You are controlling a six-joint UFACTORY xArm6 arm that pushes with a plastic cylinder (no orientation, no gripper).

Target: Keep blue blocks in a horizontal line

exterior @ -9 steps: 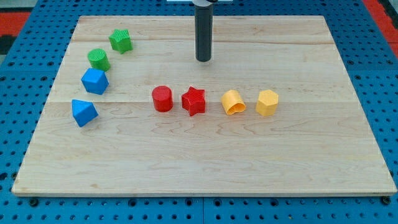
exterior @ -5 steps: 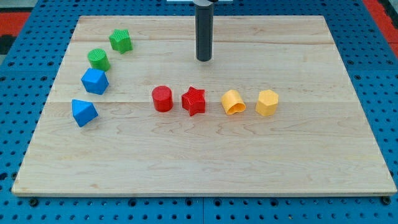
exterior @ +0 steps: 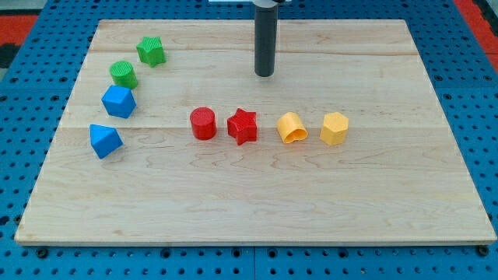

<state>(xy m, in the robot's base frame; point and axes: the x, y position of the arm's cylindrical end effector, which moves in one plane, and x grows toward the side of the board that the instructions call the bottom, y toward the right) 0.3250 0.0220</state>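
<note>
Two blue blocks lie at the view's left: a blue chunky polygon block [exterior: 118, 101] and, below and slightly left of it, a blue angular block [exterior: 104, 141]. They stand one above the other, apart by a small gap. My tip [exterior: 265, 75] rests on the board at the view's top centre, far to the right of both blue blocks and above the red star [exterior: 242, 126]. It touches no block.
A green star [exterior: 151, 51] and a green round block [exterior: 123, 74] sit above the blue blocks. A red cylinder [exterior: 203, 123], the red star, a yellow arch-like block [exterior: 292, 127] and a yellow polygon block [exterior: 334, 128] form a row across the wooden board [exterior: 257, 202].
My tip has shifted a little toward the view's right. No block has moved.
</note>
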